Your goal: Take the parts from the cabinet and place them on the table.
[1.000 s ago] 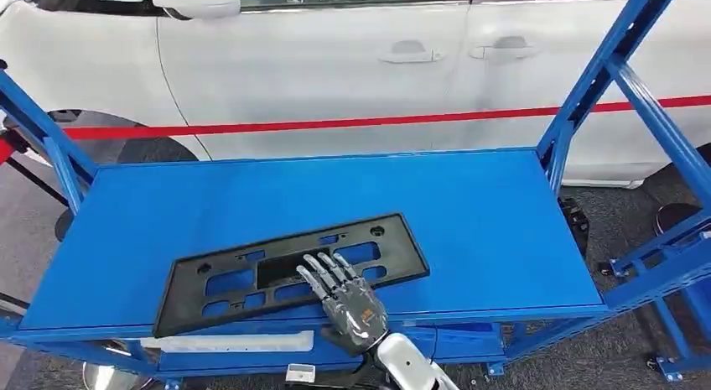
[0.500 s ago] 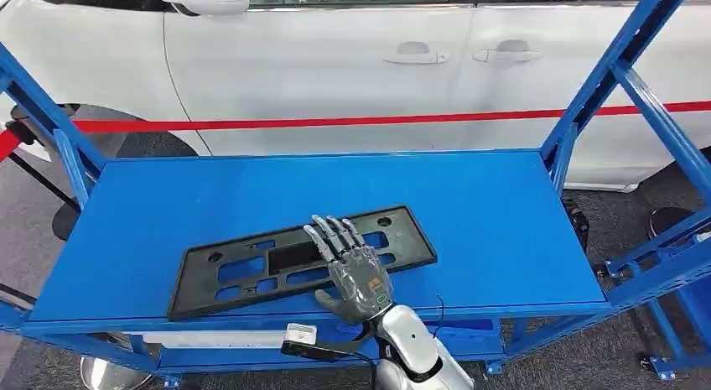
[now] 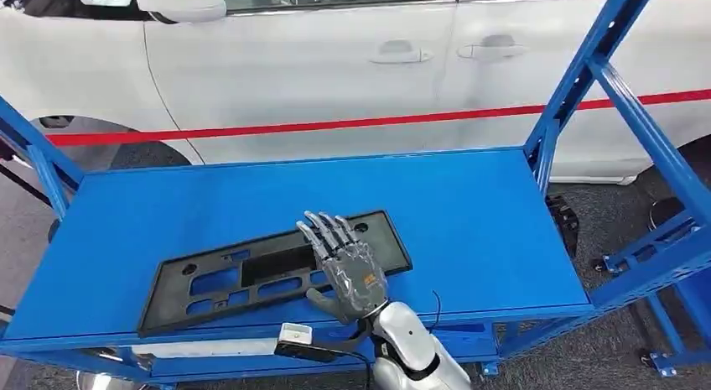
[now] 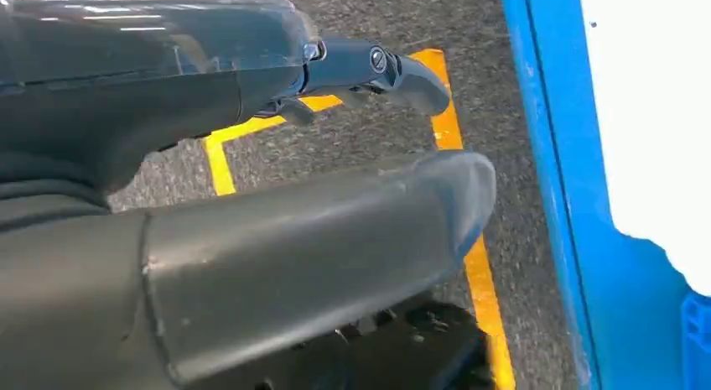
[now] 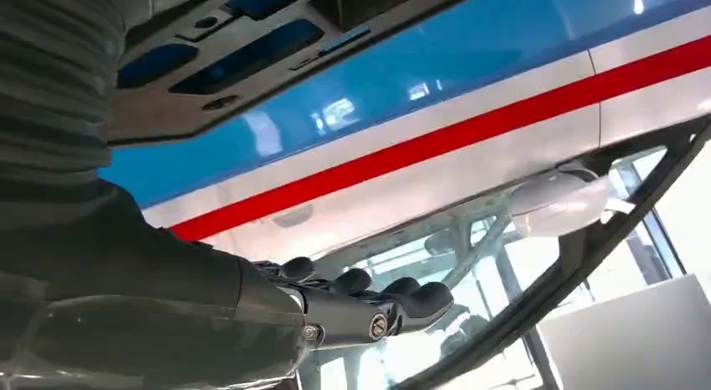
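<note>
Fingers (image 3: 325, 232) of my right hand (image 3: 350, 273) lie spread and released, flat above the black plate part (image 3: 251, 273); it rests on the blue surface (image 3: 469, 214) near the front edge, probably just delivered; my left hand (image 4: 369, 67) hangs empty, fingers apart, beside me.

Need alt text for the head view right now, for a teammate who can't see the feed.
The robot's right hand, fingers extended, hovers over or rests on a flat black plastic frame lying on a blue shelf. A white car and a red barrier tape sit behind the shelf.
</note>
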Motion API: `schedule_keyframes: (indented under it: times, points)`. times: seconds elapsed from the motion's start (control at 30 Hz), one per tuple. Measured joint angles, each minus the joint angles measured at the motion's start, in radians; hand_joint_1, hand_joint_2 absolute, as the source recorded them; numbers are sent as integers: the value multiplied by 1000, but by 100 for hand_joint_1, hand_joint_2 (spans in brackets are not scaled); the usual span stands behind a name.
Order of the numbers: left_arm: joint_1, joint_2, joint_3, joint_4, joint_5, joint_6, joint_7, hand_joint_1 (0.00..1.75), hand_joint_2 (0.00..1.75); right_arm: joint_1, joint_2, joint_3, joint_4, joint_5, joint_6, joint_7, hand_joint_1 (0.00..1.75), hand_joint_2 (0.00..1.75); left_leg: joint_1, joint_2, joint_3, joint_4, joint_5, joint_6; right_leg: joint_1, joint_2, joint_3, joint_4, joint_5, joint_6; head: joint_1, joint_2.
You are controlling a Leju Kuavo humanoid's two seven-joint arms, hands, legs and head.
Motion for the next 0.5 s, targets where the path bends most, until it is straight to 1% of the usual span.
schedule_keyframes:
  times: [0.03, 0.07, 0.1, 0.13, 0.17, 0.2, 0.23, 0.27, 0.33, 0.37, 0.4, 0.43, 0.47, 0.5]
  points:
    - [0, 2, 0, 0, 0, 0, 0, 0, 0, -1, -1, 0, 1, 3, -2, 0, 0, 175, -4, 0, 19, -40, -4, 9, 0, -1, 1, -1, -3, 2, 3, 0]
    - [-1, 2, 0, 0, -2, 0, -2, 0, 0, -3, -2, 1, 2, 9, -5, 0, 0, 175, -10, 0, 30, -67, -5, 12, 5, 1, -4, 5, -5, 7, 3, 0]
    - [-1, 2, 0, 0, -4, 0, -3, 0, 0, -2, -3, 1, 4, 17, -8, 2, 0, 175, -11, -1, 25, -64, -8, 15, 3, 0, -7, 1, -2, 12, 3, 0]
    - [0, 2, 0, 0, -6, 0, -5, 0, 0, -2, -3, 2, 5, 19, -9, 2, 0, 175, -13, -2, 25, -65, -8, 18, 1, 0, -6, -2, -3, 16, 3, 0]
    - [1, 2, 0, 0, -8, 0, -6, 0, 0, -3, -3, 3, 6, 22, -9, 2, 0, 175, -14, -3, 25, -68, -8, 21, 1, -1, -4, -5, -2, 21, 3, 0]
    - [0, 0, 0, 0, -10, 0, -7, 0, 0, -5, -3, 3, 7, 24, -9, 2, 0, 175, 2, -2, 36, -86, -1, 30, 6, -1, -3, -1, -11, 29, 3, 0]
    - [0, -2, 0, 1, -11, 0, -10, 0, 0, -6, -5, 3, 7, 24, -9, 2, 0, 175, 0, -2, 44, -93, -1, 32, 4, -1, -8, 21, -24, 37, 5, 0]
    - [-1, -2, 0, 1, -12, 0, -13, 0, 0, -7, -9, 3, 7, 24, -10, 2, 0, 175, 1, 0, 47, -95, -2, 42, -1, -1, -40, 82, -57, 43, 12, 0]
    - [-2, -2, 0, 1, -14, 0, -19, 0, 0, -1, -19, 3, 7, 24, -9, 3, 0, 175, 0, 0, 49, -94, -4, 45, -9, -1, -126, 235, -116, 51, 13, 0]
    - [-1, -2, 0, 1, -14, 0, -22, 0, 0, 5, -26, 2, 7, 24, -9, 3, 0, 175, 1, 0, 50, -94, -6, 45, -13, -1, -159, 284, -123, 54, 12, 0]
    - [0, -2, 0, 1, -14, 0, -24, 0, 0, 8, -31, 2, 7, 25, -9, 4, 0, 175, 1, -1, 53, -94, -8, 44, -17, -1, -171, 289, -105, 57, 13, 0]
    - [0, -2, 0, 1, -14, 0, -24, 0, 0, 10, -35, 2, 7, 27, -9, 5, 0, 175, 1, -2, 57, -93, -11, 42, -20, -2, -160, 251, -67, 58, 13, 0]
    - [0, -3, 0, 1, -14, 0, -25, 0, 0, 10, -37, 2, 6, 27, -9, 5, 0, 175, 1, -3, 63, -93, -15, 38, -22, -3, -124, 169, -13, 57, 13, 0]
    - [0, -5, -1, 1, -14, 0, -26, 0, 0, 10, -38, 2, 3, 27, -9, 5, 0, 175, 2, -4, 69, -91, -21, 34, -23, -5, -81, 76, 38, 54, 14, 0]
